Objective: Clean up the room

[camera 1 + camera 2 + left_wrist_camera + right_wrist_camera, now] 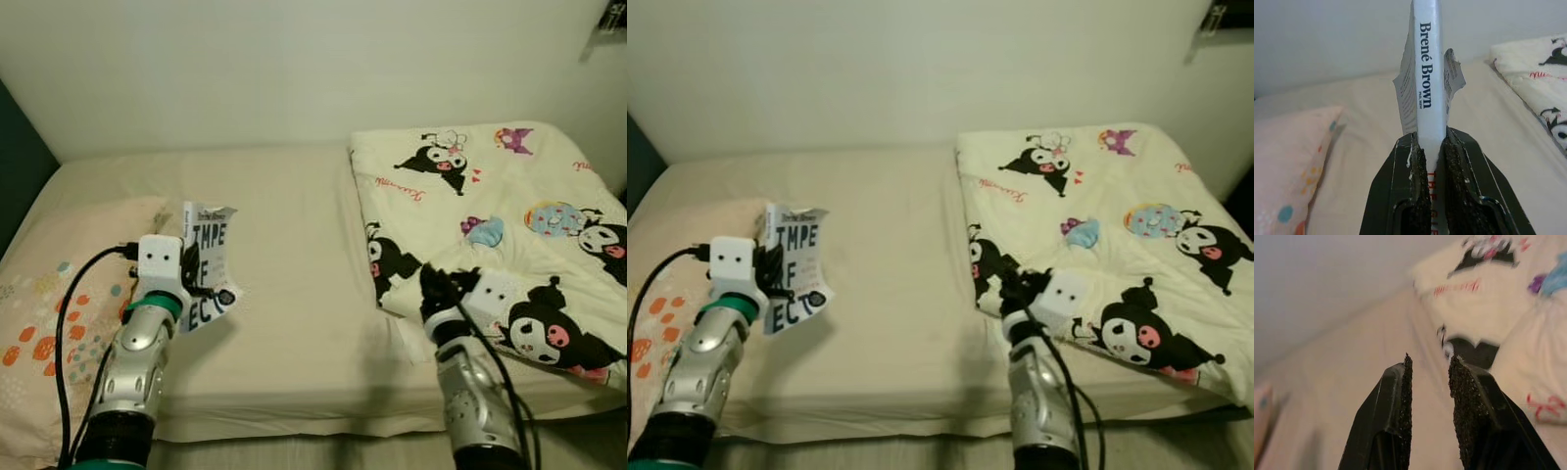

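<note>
A white book (209, 262) with large dark letters is held upright above the left part of the bed, and my left gripper (203, 286) is shut on it. In the left wrist view the pale spine (1429, 73) reads "Brené Brown" and is pinched between both pads (1418, 156). My right gripper (443, 284) hovers at the near left corner of a cream blanket (490, 196) printed with cartoon characters. Its fingers (1406, 382) stand slightly apart with nothing between them.
The beige bed sheet (294, 225) runs between book and blanket. A peach pillow (59, 284) with orange and blue dots lies at the left. A pale wall (294, 69) backs the bed. The mattress front edge (294, 421) is just before me.
</note>
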Robot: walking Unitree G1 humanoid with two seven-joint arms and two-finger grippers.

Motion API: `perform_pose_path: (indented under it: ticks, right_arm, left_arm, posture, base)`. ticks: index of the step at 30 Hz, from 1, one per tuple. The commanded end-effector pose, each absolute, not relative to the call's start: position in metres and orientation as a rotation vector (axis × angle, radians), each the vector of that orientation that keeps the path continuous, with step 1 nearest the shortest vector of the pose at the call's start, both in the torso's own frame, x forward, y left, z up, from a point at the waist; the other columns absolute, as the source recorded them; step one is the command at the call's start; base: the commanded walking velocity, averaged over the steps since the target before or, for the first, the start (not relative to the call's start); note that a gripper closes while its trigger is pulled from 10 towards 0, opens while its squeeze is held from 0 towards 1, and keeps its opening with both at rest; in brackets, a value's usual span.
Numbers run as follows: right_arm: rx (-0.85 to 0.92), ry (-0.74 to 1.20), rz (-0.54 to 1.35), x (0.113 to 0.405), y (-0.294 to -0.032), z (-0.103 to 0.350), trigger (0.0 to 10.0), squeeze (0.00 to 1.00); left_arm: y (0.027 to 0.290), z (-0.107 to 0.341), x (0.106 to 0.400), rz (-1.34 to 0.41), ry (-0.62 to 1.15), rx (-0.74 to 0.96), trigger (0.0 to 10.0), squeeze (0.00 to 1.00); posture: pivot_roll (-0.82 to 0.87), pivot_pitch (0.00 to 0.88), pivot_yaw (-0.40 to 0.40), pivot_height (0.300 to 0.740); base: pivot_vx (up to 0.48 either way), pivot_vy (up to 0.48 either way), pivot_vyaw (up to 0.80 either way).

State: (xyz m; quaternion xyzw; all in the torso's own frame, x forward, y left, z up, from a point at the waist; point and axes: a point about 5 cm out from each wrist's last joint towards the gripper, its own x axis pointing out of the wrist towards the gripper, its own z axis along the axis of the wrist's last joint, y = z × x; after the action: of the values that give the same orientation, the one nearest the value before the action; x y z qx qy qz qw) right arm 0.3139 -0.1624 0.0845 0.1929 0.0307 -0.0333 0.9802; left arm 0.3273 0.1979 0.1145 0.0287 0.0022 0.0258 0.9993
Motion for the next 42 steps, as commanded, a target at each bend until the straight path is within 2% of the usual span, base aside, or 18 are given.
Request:
perform_pose_path:
  ticks: [1,12,22,29,42]
  right_arm:
    - [0.388,0.106,-0.054,0.316,-0.153,0.078,10.0,0.00]
    - [0.354,0.176,-0.049,0.318,-0.155,0.069,10.0,0.00]
    - [0.367,0.295,-0.020,0.318,-0.146,0.054,10.0,0.00]
    - [0.335,0.285,-0.016,0.319,-0.145,0.055,10.0,0.00]
    - [0.327,0.317,-0.037,0.319,-0.147,0.050,10.0,0.00]
  left_arm:
    - [0.203,0.114,0.326,0.075,-0.012,0.082,10.0,0.00]
    - [0.204,0.113,0.326,0.103,-0.015,0.079,10.0,0.00]
    - [0.195,0.107,0.322,0.117,-0.013,0.069,10.0,0.00]
    - [0.194,0.105,0.320,0.119,-0.002,0.078,10.0,0.00]
    - [0.197,0.107,0.320,0.110,0.006,0.099,10.0,0.00]
  posture:
    - [0.06,0.000,0.093,0.740]
    - [0.06,0.000,0.068,0.740]
    - [0.06,0.000,0.044,0.740]
    - [0.07,0.000,0.032,0.740]
    - [0.08,0.000,0.036,0.740]
  base:
    - [0.000,0.000,0.00]
    - [0.000,0.000,-0.71]
    - [0.000,0.000,0.00]
    - [0.000,0.000,0.00]
    - [0.000,0.403,0.00]
